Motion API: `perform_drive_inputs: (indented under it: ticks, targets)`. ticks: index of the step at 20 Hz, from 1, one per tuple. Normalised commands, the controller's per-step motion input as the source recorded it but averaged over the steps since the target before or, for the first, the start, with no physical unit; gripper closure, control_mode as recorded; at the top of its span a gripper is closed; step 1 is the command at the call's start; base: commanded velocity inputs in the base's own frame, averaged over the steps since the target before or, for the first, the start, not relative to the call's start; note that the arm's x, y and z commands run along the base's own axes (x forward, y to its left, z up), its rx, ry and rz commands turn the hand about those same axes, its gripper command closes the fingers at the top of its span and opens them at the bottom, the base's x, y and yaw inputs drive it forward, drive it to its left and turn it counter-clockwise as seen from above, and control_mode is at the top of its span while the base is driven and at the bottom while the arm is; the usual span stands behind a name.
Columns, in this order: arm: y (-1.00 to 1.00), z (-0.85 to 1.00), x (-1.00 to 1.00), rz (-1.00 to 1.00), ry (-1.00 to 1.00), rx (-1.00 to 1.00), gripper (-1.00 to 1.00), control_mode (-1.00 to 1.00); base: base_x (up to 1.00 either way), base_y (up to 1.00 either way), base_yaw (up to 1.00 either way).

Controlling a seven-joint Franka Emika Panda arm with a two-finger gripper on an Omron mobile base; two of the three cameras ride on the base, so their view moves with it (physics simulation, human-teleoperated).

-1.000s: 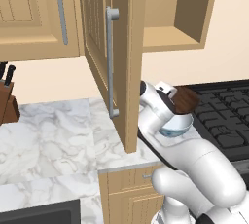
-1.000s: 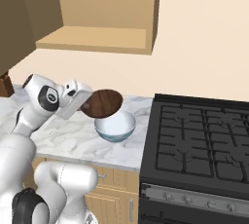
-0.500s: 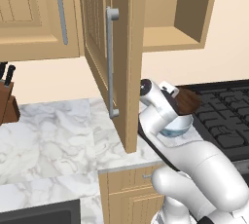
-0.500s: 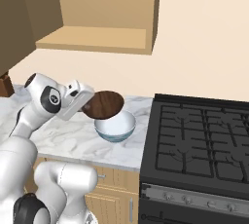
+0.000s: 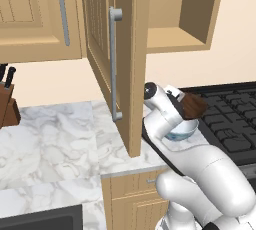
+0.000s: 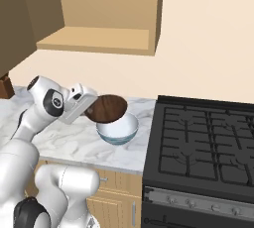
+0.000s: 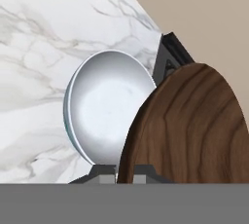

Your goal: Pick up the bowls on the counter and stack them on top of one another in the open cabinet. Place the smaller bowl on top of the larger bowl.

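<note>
the scene is viewed from behind the arm, from its left in the left base view and from its right in the right base view, both angled forward and down. the counter (image 5: 60, 134), the larger bowl (image 6: 117, 129) and the stove (image 6: 208, 152) are shared by both. the hand view is set close, with the smaller bowl (image 7: 187, 130) at 4 o'clock.

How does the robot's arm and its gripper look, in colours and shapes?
The arm has glossy white rounded shells with dark grey or black round joint caps and a dark seam band. The hand is a white boxy block. The gripper has two small dark grey finger tips. No cables are visible.
</note>
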Motion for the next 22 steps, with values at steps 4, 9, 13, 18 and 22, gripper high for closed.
perform_drive_inputs:
  ticks: [4, 9, 13, 18, 22]
  targets:
    - [-0.05, -0.10, 0.00, 0.00, 0.02, 0.00, 1.00, -1.00, 0.00, 0.00, 0.00]
    - [-0.09, -0.08, 0.00, 0.00, 0.02, 0.00, 1.00, -1.00, 0.00, 0.00, 0.00]
    - [-0.08, -0.13, 0.00, 0.00, 0.04, 0.00, 1.00, -1.00, 0.00, 0.00, 0.00]
    - [0.00, -0.17, 0.00, 0.00, 0.05, 0.00, 1.00, -1.00, 0.00, 0.00, 0.00]
    - [0.00, -0.13, 0.00, 0.00, 0.04, 0.00, 1.00, -1.00, 0.00, 0.00, 0.00]
